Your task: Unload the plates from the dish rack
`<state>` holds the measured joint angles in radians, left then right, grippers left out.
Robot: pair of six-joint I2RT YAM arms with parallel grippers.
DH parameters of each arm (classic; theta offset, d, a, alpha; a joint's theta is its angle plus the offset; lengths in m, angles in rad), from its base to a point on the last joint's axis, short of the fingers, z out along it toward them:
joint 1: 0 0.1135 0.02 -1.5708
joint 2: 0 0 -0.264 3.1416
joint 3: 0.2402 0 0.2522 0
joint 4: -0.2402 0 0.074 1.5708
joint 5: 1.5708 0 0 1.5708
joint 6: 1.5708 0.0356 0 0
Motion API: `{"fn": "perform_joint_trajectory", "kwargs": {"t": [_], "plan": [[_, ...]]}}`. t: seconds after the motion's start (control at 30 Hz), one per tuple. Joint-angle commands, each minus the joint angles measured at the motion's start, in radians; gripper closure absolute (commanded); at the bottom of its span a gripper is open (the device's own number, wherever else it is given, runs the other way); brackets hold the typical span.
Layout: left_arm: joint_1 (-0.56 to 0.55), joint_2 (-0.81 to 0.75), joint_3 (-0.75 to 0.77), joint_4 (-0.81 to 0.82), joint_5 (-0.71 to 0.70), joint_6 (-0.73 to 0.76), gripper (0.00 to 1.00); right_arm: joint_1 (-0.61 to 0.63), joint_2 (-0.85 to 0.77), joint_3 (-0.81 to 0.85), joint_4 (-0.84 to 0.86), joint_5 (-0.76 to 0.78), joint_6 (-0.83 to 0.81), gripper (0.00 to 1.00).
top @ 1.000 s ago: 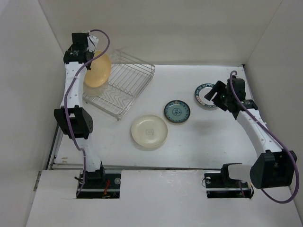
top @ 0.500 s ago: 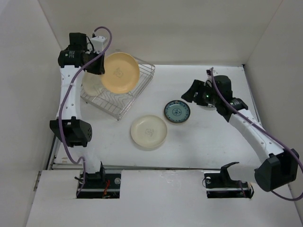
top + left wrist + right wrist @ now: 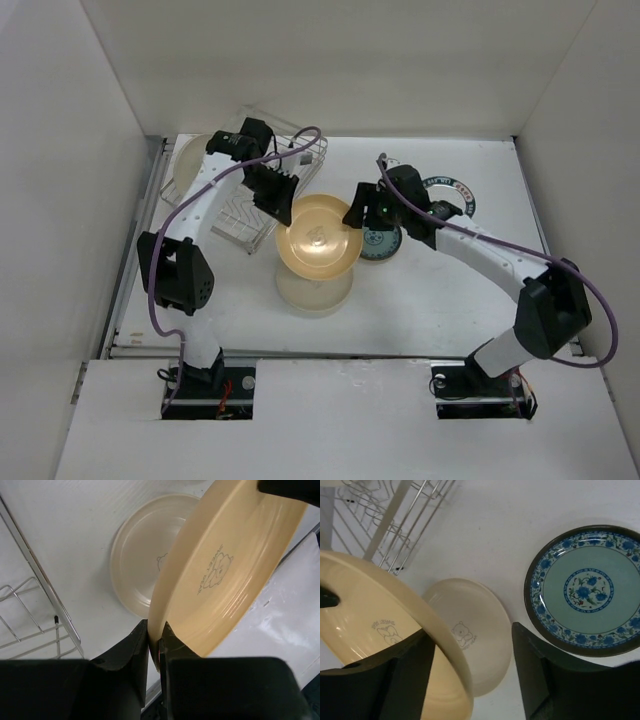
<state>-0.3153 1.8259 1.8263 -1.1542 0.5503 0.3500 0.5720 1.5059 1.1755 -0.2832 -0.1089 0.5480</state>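
My left gripper (image 3: 288,205) is shut on the rim of the tan plate (image 3: 318,240) and holds it tilted above the cream plate (image 3: 312,292) lying on the table. In the left wrist view the fingers (image 3: 156,642) pinch the tan plate (image 3: 235,555) edge. My right gripper (image 3: 359,216) is open at the plate's right side; in the right wrist view the gripper (image 3: 470,672) has the tan rim (image 3: 442,640) between its fingers, untouched. The teal plate (image 3: 587,590) lies flat beside it. The dish rack (image 3: 245,205) sits at the back left with a pale plate (image 3: 188,160) leaning at its far-left end.
A white plate with a dark patterned rim (image 3: 458,192) lies flat on the table at the right, partly hidden by the right arm. The rack's wire edge (image 3: 30,605) is close on the left gripper's left. White walls enclose the table.
The left arm carried the tan plate from above the rack down and right, over the cream plate. The right arm swung left from the white plate to the tan plate's rim.
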Motion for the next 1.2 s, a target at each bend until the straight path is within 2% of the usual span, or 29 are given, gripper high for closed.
{"fn": "perform_joint_trajectory", "kwargs": {"t": [0.0, 0.07, 0.1, 0.17, 0.2, 0.23, 0.3, 0.37, 0.4, 0.47, 0.57, 0.67, 0.8, 1.0, 1.17], "plan": [[0.001, -0.037, -0.001, 0.004, 0.034, -0.003, 1.00, 0.026, 0.026, 0.035, 0.039, 0.072, 0.050, 0.36], [0.001, -0.037, -0.001, 0.004, 0.034, -0.003, 1.00, 0.026, 0.045, 0.035, 0.039, 0.094, 0.059, 0.50], [0.001, -0.037, -0.010, 0.004, 0.034, -0.003, 1.00, 0.026, 0.045, 0.035, 0.039, 0.094, 0.059, 0.64], [-0.008, -0.037, -0.010, 0.013, 0.005, -0.003, 1.00, 0.026, 0.045, 0.035, 0.051, 0.081, 0.059, 0.81], [-0.008, -0.037, -0.021, 0.013, -0.007, -0.012, 1.00, 0.026, 0.045, 0.035, 0.052, 0.081, 0.059, 0.97], [-0.008, -0.037, -0.021, 0.024, -0.033, -0.013, 1.00, 0.026, 0.045, 0.035, 0.052, 0.081, 0.070, 1.00], [-0.008, -0.037, -0.030, 0.033, -0.058, -0.023, 1.00, 0.026, 0.036, 0.026, 0.064, 0.072, 0.079, 1.00], [-0.008, -0.037, -0.030, 0.033, -0.076, -0.034, 0.93, 0.026, 0.036, 0.026, 0.064, 0.061, 0.079, 1.00], [-0.008, -0.046, -0.030, 0.043, -0.076, -0.034, 0.83, 0.026, 0.036, 0.015, 0.064, 0.051, 0.079, 1.00], [-0.008, -0.047, -0.030, 0.044, -0.110, -0.034, 0.50, 0.026, 0.027, 0.004, 0.064, 0.051, 0.079, 1.00], [-0.008, -0.024, 0.008, 0.034, -0.246, -0.023, 0.29, 0.026, 0.027, -0.030, 0.043, 0.072, 0.079, 1.00], [0.034, -0.024, 0.068, 0.034, -0.300, -0.060, 0.25, 0.026, 0.036, -0.062, 0.033, 0.060, 0.079, 1.00], [0.090, -0.053, 0.103, 0.093, -0.346, -0.091, 0.23, 0.037, 0.088, -0.073, 0.033, 0.049, 0.079, 1.00], [0.120, -0.105, 0.169, 0.113, -0.467, -0.071, 0.17, 0.106, 0.215, 0.047, -0.083, 0.067, 0.043, 1.00], [0.142, -0.132, 0.169, 0.113, -0.512, -0.036, 0.16, 0.115, 0.235, 0.059, -0.125, 0.092, 0.043, 0.89]]}}
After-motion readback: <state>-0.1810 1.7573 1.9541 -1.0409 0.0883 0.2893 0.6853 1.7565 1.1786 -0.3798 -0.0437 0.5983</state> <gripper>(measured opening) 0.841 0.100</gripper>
